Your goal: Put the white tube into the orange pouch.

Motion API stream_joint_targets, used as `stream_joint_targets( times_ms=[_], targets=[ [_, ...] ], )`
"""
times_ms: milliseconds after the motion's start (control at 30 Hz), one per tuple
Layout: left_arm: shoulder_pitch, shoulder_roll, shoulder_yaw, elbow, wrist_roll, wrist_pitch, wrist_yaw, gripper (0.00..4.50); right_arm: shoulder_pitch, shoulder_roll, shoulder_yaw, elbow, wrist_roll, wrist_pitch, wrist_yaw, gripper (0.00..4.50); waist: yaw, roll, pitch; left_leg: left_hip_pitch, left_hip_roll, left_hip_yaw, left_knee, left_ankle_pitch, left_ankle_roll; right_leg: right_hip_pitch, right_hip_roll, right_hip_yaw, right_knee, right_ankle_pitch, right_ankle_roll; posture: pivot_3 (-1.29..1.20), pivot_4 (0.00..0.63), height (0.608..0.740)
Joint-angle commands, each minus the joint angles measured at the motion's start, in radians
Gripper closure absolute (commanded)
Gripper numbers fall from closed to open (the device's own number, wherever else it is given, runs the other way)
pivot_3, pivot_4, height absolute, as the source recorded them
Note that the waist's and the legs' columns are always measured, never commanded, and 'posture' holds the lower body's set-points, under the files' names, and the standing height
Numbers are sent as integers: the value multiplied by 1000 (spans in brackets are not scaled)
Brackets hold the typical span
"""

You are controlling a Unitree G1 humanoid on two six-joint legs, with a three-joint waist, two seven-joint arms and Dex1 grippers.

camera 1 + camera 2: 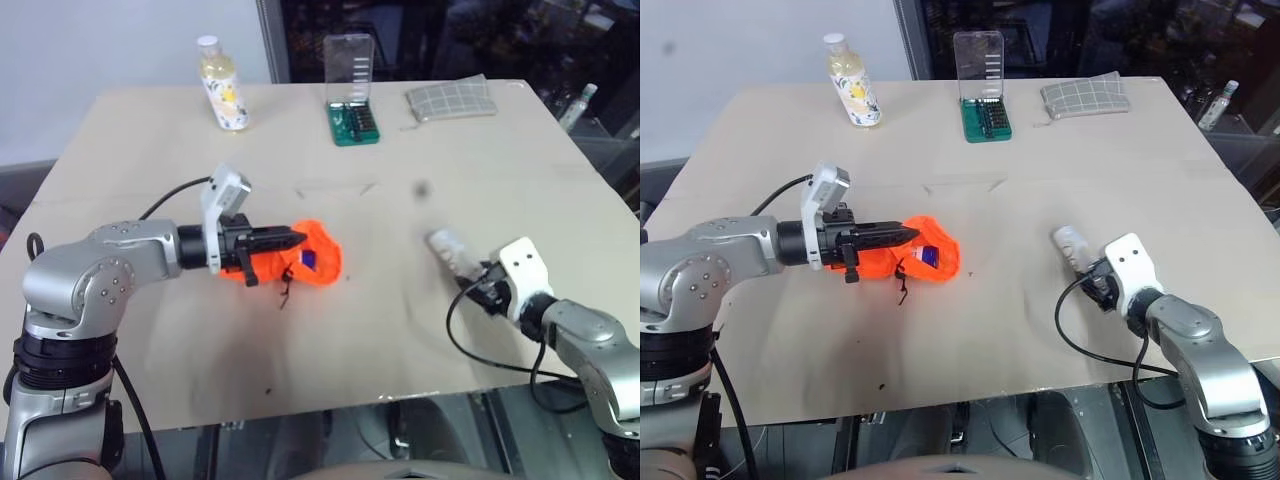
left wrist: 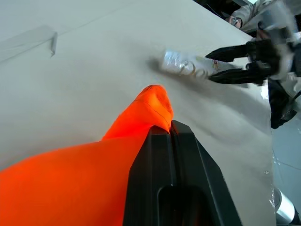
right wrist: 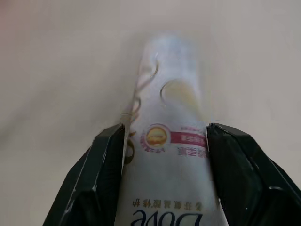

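Right wrist view: the right gripper (image 3: 164, 136) has its jaws snug on both sides of the white tube (image 3: 167, 141), lying on the worktop (image 1: 400, 330) well right of the orange pouch (image 1: 300, 262). The left gripper (image 1: 290, 238) is clamped tight on the pouch.

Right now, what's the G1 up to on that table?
It's mid-way through bagging a tube. The left claw is shut on the orange pouch, pinching its fabric near the middle of the table. On the other side, the right claw has its two fingers on either side of the white tube, which lies on the table, apart from the pouch; whether they grip it yet isn't clear. The tube is not yet in the pouch.
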Motion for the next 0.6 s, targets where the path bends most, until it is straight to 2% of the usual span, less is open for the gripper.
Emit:
stream_joint_targets(
  times_ms=[33, 100, 167, 367, 500, 533, 567, 600],
  targets=[
    [-10, 17, 4, -29, -11, -25, -19, 4500, -30, -8, -3, -39, 32, -6, 15, 2236, 2, 0, 0, 0, 0, 0, 0, 0, 0, 0, 0, 0, 0, 0, 0, 0, 150, 740],
    [-12, 18, 2, -25, -10, -27, -21, 4500, -42, -7, 8, -48, 46, -12, 24, 2767, 3, 0, 0, 0, 0, 0, 0, 0, 0, 0, 0, 0, 0, 0, 0, 0, 150, 740],
    [-10, 22, 2, -24, -9, -28, -24, 4500, -48, -20, 27, -61, 56, -9, 38, 3677, 3, 0, 0, 0, 0, 0, 0, 0, 0, 0, 0, 0, 0, 0, -1, 0, 150, 740],
    [0, 31, 2, -28, -7, -34, -34, 4500, -40, -88, 95, -14, 9, -56, 64, 3677, 2, 0, 0, -1, -1, 0, 0, 0, 0, 0, 0, 0, 0, 1, -2, 0, 150, 740],
    [12, 37, 2, -35, -6, -37, -36, 4500, -56, -64, 59, 3, 12, -27, 9, 2440, 2, -1, 0, 0, -1, 1, 0, 0, 0, 0, -1, 1, 0, 1, -2, 0, 150, 740],
    [15, 38, 3, -37, -6, -38, -36, 4500, -54, -60, 54, -1, 4, -19, -9, 1834, 2, -1, 0, 0, 0, 0, 0, 0, 0, 0, 0, 1, 0, 1, -2, 0, 150, 740],
    [17, 40, 4, -38, -7, -38, -35, 4500, -48, -59, 49, -9, 8, -6, -16, 1515, 2, -1, 0, 0, 0, 0, 0, 0, 0, 0, 0, 1, 0, 1, -2, 0, 150, 740],
    [19, 41, 6, -39, -8, -38, -35, 4500, -44, -59, 46, -15, 14, 3, -18, 869, 2, -1, 0, 0, 0, 0, 0, 0, 0, 0, 0, 1, 0, 1, -2, 0, 150, 740]
  ],
)
